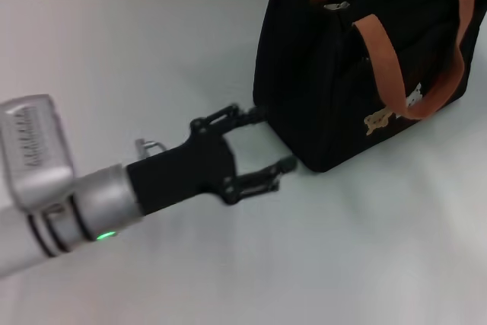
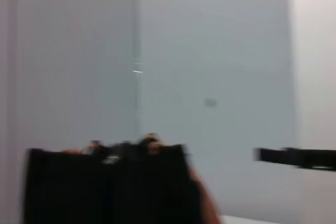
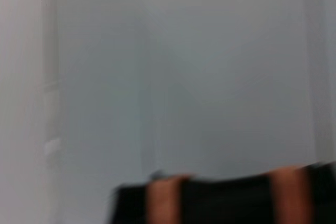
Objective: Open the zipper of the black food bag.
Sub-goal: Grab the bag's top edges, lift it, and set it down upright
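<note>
The black food bag (image 1: 335, 89) stands upright at the far right of the white table, with orange-brown handles (image 1: 378, 58) and a small tan bear patch on its side. Of the zipper along its top only a small pale glint (image 1: 335, 6) shows between the handles. My left gripper (image 1: 272, 138) is open at table height, its fingers level with the bag's lower near corner, one fingertip (image 1: 288, 164) almost touching the fabric. The bag (image 2: 105, 187) also shows in the left wrist view, and its top (image 3: 226, 203) in the right wrist view. My right gripper is out of view.
The white table (image 1: 152, 58) stretches to the left of and in front of the bag. A pale wall rises behind it. A dark bar (image 2: 296, 157) juts in at the edge of the left wrist view.
</note>
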Controlling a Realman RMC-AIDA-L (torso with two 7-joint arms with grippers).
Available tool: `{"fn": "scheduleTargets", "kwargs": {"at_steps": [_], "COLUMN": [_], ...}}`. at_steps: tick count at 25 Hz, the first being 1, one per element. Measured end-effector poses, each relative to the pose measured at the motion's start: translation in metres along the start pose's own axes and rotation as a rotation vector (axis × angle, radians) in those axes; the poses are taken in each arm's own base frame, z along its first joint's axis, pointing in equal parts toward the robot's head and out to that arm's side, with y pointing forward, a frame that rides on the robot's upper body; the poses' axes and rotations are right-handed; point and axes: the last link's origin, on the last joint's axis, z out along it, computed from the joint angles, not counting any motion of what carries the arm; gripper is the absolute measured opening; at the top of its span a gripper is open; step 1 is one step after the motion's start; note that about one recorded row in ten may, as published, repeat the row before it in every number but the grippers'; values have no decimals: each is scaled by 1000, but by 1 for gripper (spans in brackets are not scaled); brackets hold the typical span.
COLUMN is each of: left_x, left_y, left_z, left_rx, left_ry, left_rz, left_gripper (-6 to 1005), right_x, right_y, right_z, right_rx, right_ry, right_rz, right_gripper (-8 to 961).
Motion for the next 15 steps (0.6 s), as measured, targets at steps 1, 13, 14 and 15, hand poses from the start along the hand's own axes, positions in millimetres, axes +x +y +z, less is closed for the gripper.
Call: {"fn": "scheduleTargets", "kwargs": {"at_steps": [1,13,14,15], "left_x": [-1,0,0,0], "left_y": [-1,18,18,18], "left_z": [7,64,64,64], "left_rx": [38,130,130,130], "left_ry": [7,38,38,38], "left_rz": [0,-34,-34,-34], "left_gripper": [807,801,801,800], "right_x": [1,8,8,9], "right_y": [-2,-12,-12,-12], "right_z": [-7,-20,-20,-20], "right_rx": [74,191,191,193], "right_ry": [-40,-14,-14,-13], "right_rz": [6,14,14,15], "right_gripper": [833,833,833,833]}}
